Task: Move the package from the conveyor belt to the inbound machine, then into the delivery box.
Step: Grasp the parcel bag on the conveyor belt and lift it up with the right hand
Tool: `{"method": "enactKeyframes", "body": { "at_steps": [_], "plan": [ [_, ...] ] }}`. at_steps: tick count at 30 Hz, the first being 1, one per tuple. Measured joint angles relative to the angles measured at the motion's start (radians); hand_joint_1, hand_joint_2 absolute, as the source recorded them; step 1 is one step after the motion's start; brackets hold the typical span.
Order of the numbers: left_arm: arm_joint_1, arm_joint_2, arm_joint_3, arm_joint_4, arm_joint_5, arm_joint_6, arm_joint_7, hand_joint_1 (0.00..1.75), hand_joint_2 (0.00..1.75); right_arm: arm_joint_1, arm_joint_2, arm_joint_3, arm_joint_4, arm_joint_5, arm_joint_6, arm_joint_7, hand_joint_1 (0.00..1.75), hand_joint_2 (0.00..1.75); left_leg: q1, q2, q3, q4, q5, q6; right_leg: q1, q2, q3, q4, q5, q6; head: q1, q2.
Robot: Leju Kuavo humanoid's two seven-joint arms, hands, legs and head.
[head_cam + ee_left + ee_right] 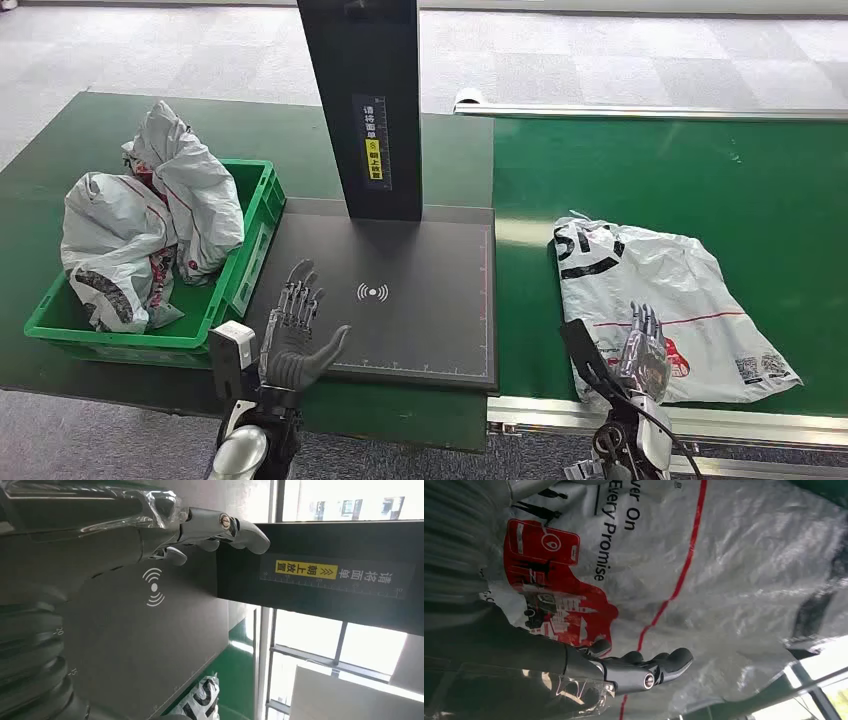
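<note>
**Both robot hands empty, package flat on the belt**

Nearest the camera, the left robot hand [297, 330] hangs over the near left corner of the scanner plate, fingers spread and holding nothing. The right robot hand [643, 352] is over the near edge of the package, fingers extended together and gripping nothing (whether they touch the plastic I cannot tell).

The green conveyor belt [700, 180] runs along the right side. On it lies the white crumpled plastic mailer package with red and black print [665, 290], flat, at the belt's near left part. The dark flat inbound machine plate with a wireless symbol [420, 290] sits on the green table [60, 170], with a black upright post [365, 100] rising from its far edge. Just left of the plate stands the green plastic delivery box [248, 230], holding other white mailer bags [150, 220].
</note>
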Motion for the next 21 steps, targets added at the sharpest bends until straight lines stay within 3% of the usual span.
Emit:
{"method": "enactKeyframes", "body": {
  "at_steps": [11, 15, 16, 21],
  "plan": [
    [0.018, 0.006, 0.008, -0.003, 0.004, 0.011, 0.006, 0.00, 1.75, 0.004, 0.001, -0.033, 0.004, -0.027, 0.059, 0.008, 0.00, 1.75, 0.000, 0.000, 0.000, 0.000, 0.000, 0.000, 0.000, 0.000, 0.000, 0.000, 0.000, 0.000, 0.000, 0.000],
    [0.023, 0.006, 0.011, -0.007, 0.004, 0.014, 0.006, 0.00, 1.75, 0.003, 0.004, -0.033, 0.004, -0.024, 0.072, 0.007, 1.68, 1.75, 0.000, 0.000, 0.000, 0.000, 0.000, 0.000, 0.000, 0.000, 0.001, 0.000, 0.000, 0.000, 0.000, 0.000],
    [0.023, 0.006, 0.012, -0.008, 0.004, 0.015, 0.006, 0.00, 1.75, 0.002, 0.006, -0.033, 0.004, -0.023, 0.076, 0.006, 1.75, 1.75, 0.000, 0.000, 0.000, 0.000, 0.000, 0.000, 0.000, 0.000, 0.001, 0.000, 0.000, 0.000, 0.000, 0.000],
    [0.024, 0.006, 0.014, -0.010, 0.004, 0.015, 0.006, 0.00, 1.75, -0.002, 0.008, -0.031, 0.004, -0.022, 0.083, -0.002, 1.75, 1.75, 0.000, 0.000, 0.001, 0.000, 0.000, 0.000, 0.000, 0.000, 0.001, 0.000, 0.000, 0.000, 0.000, 0.000]
  ]
}}
